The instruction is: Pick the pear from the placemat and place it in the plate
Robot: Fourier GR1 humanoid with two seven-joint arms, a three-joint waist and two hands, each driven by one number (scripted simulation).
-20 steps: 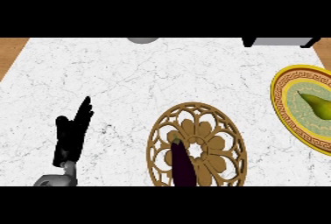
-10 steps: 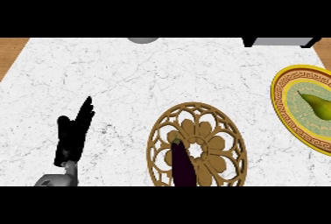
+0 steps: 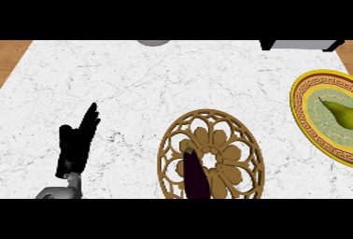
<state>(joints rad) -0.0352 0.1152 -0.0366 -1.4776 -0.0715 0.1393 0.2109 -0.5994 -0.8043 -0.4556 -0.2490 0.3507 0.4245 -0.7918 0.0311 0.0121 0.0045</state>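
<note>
While the pear [image 3: 336, 112] lies in the plate [image 3: 300, 109] at the view's right, well apart from the placemat [image 3: 231, 151], the left hand [image 3: 74, 145] rests at the lower left, fingers straight and close together, holding nothing; the right hand is out of view. On the placemat lies a dark eggplant [image 3: 196, 175], so one risk is a hand taking that for the fruit. Another is a reach toward the plate nudging the pear, which looks free to roll.
</note>
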